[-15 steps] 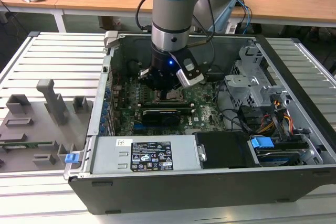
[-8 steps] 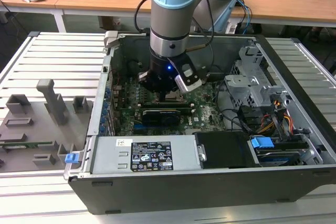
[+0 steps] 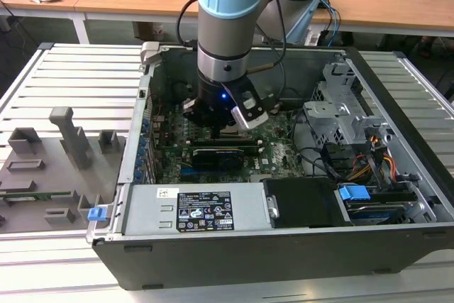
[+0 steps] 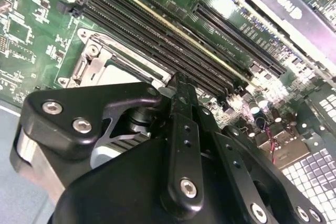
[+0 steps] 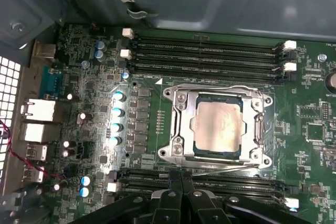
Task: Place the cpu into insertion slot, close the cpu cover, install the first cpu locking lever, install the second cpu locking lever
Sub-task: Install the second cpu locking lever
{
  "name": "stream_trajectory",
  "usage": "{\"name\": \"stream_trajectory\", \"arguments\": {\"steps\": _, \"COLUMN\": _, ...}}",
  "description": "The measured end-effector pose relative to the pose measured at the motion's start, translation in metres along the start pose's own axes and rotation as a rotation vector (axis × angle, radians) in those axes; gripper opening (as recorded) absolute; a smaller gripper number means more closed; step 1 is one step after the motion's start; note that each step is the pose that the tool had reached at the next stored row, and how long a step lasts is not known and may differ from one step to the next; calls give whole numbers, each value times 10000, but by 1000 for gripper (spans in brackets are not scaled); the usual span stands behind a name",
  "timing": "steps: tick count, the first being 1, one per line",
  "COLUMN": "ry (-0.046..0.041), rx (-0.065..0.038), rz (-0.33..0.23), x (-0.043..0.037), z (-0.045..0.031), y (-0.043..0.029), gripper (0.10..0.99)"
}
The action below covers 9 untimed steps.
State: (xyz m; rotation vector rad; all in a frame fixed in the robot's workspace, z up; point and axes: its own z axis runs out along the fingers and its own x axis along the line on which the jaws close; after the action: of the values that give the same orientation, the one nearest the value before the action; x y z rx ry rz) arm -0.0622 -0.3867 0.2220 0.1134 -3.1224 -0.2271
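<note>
"What's on the exterior view's left?"

"A grey rack (image 3: 64,147), nothing to worry about. Then the case (image 3: 135,140), with the gripper (image 3: 223,122) down inside it over the board."

"Is it holding anything?"

"No. In the first wrist view the gripper (image 5: 181,174) has its fingers pressed together with nothing between them. They sit just beside the socket, by a thin lever (image 5: 220,168)."

"And the cpu?"

"The cpu (image 5: 218,129) lies flat in the slot (image 5: 218,98), with the cover (image 5: 178,124) down around it. I can't tell whether that lever is hooked."

"So what's the risk?"

"I'd say the tips could slip off the thin wire and scrape the memory slots (image 5: 210,184) right beside it. An unhooked lever could also let the cover spring up. Further right, the drive cage (image 3: 347,104) is well apart."
</note>
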Motion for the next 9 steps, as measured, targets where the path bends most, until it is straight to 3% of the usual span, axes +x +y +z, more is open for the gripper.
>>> {"name": "stream_trajectory", "arguments": {"steps": 7, "ry": -14, "rx": -192, "rz": -3, "x": 39, "z": 73, "y": -11, "gripper": 106}}
{"name": "stream_trajectory", "arguments": {"steps": 9, "ry": -19, "rx": -240, "rz": -3, "x": 48, "z": 127, "y": -18, "gripper": 106}}
